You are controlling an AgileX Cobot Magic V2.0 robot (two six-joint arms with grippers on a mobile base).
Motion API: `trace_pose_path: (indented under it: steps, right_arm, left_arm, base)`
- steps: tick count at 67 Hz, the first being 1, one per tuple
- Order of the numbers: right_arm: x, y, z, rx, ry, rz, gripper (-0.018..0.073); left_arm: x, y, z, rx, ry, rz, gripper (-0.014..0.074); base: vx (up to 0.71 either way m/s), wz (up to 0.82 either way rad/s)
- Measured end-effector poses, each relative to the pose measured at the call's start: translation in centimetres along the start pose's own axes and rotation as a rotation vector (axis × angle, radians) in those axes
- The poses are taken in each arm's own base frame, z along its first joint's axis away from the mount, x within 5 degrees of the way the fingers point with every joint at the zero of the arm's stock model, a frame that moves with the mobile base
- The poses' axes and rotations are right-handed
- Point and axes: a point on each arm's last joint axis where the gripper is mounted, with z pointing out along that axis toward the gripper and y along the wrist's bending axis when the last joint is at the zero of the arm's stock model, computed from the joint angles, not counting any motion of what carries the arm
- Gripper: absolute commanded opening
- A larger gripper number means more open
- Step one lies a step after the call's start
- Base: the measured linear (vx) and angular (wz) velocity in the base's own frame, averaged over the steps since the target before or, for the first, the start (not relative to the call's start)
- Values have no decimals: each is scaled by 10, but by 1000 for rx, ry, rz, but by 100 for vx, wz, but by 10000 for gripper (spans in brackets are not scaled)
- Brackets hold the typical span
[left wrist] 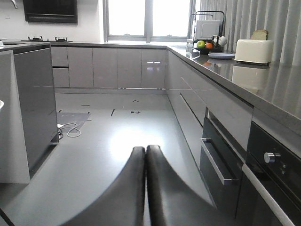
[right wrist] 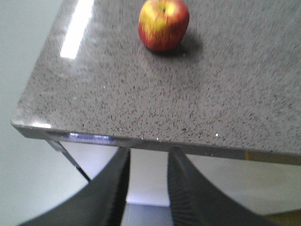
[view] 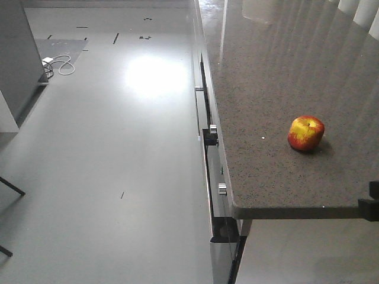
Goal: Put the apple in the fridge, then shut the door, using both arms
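The apple [view: 306, 133], red with yellow patches, sits upright on the dark speckled stone counter [view: 266, 89] near its front corner. In the right wrist view the apple [right wrist: 163, 23] lies beyond the counter edge. My right gripper [right wrist: 149, 153] is open and empty, above and in front of that edge, well short of the apple. My left gripper [left wrist: 145, 149] is shut on nothing, hanging over the kitchen floor. A black part at the counter's front right corner [view: 372, 204] may belong to the right arm. The fridge and its door are out of view.
Grey drawers with metal handles [view: 204, 112] run under the counter's left side, and an oven knob [left wrist: 270, 157] sticks out. A dark grey block [left wrist: 35, 103] stands at the left with a white cable [left wrist: 69, 129] beside it. A toaster [left wrist: 254, 51] and fruit bowl [left wrist: 207, 46] stand far back.
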Motion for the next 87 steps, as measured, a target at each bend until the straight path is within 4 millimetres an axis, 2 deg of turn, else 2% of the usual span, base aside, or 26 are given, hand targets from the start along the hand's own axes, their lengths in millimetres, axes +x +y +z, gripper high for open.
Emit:
trace_pose_path:
  steps: [10, 20, 29, 43, 60, 87]
  right_arm:
    - [-6, 0, 20, -4, 89, 1, 544]
    - [-16, -1, 36, -6, 147, 7, 641]
    - [-24, -4, 53, 0, 201, 27, 642]
    - [-47, -18, 82, 34, 249, 67, 635]
    - [-78, -24, 121, 24, 289, 24, 630]
    - [-113, -28, 184, -28, 364, -48, 623]
  left_arm:
    - [0, 0, 0, 0, 0, 0, -6]
    - [0, 0, 0, 0, 0, 0, -6]
    - [0, 0, 0, 0, 0, 0, -6]
    - [0, 0, 0, 0, 0, 0, -6]
    - [0, 0, 0, 0, 0, 0, -6]
    - [0, 0, 0, 0, 0, 0, -6]
  base:
    - [0, 0]
    - [0, 0]
    - [0, 0]
    - [0, 0]
    - [0, 0]
    - [0, 0]
